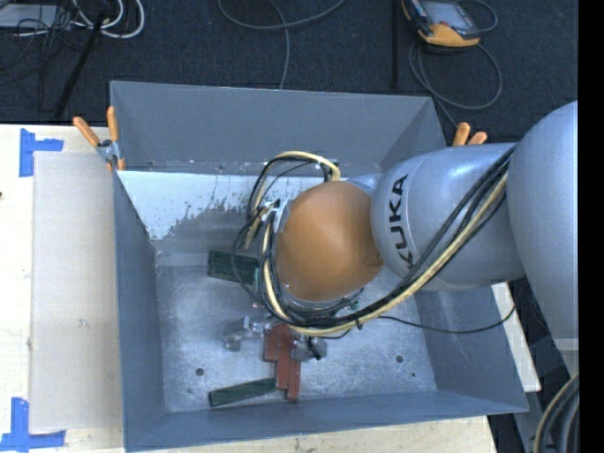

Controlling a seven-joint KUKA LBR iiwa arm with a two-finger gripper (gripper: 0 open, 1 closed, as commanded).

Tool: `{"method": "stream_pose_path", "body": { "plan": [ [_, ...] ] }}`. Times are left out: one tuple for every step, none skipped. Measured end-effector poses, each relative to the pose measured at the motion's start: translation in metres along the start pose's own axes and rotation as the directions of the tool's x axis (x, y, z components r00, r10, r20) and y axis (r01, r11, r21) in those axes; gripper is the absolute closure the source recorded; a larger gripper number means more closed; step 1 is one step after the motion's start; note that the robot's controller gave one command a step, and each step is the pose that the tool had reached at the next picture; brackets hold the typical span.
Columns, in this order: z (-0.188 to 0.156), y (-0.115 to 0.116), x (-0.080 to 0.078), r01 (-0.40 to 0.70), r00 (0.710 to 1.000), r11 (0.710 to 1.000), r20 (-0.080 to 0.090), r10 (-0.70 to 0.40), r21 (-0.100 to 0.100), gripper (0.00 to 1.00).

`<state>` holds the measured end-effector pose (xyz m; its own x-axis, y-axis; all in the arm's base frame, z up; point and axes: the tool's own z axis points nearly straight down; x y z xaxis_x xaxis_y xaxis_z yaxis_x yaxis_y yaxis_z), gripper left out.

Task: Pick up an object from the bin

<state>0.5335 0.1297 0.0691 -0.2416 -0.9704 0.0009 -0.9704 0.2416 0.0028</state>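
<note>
My gripper (304,344) is low over the bin floor near the front middle, mostly hidden under the arm's orange dome. Directly beneath it and reaching toward the front wall lies a red-brown block (286,366), its upper end tucked under the gripper. Whether the gripper touches it I cannot make out. A small silvery piece (238,332) sits just left of the gripper. A dark green flat bar (247,394) lies along the front wall, its right end meeting the red-brown block.
Another dark green block (229,266) lies on the floor left of the dome, partly hidden by cables. The arm comes in from the right and covers the bin's right middle. Bare floor shows at the left and at the front right.
</note>
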Motion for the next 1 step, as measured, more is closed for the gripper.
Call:
{"method": "stream_pose_path", "body": {
  "plan": [
    [0.0000, 0.0000, 0.0001, -0.008, 1.000, 1.000, 0.001, 0.008, 0.000, 0.00]
  ]
}}
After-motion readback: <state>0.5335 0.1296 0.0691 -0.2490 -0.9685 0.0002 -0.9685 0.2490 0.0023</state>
